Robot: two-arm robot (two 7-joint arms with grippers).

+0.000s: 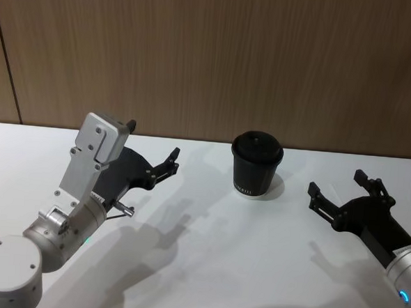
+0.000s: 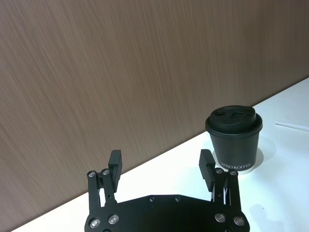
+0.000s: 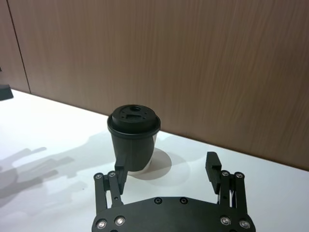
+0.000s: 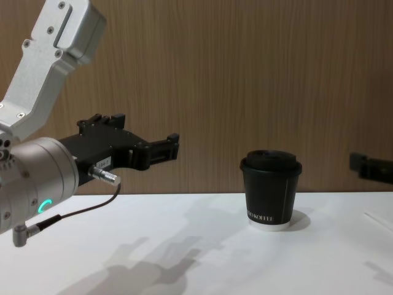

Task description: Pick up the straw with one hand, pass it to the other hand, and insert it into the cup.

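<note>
The black lidded cup (image 1: 256,164) stands upright on the white table near the back wall, also seen in the chest view (image 4: 271,190). A thin white straw (image 2: 291,127) lies flat on the table beyond the cup, on its right side. My left gripper (image 1: 171,162) hovers above the table to the left of the cup, open, with nothing between its fingers (image 2: 115,164). My right gripper (image 1: 337,184) hovers to the right of the cup, likewise open and holding nothing (image 3: 166,169). Both point roughly toward the cup.
A brown wood-panelled wall (image 1: 218,57) rises directly behind the white table (image 1: 219,266). A thin dark cable (image 4: 80,212) hangs from the left wrist.
</note>
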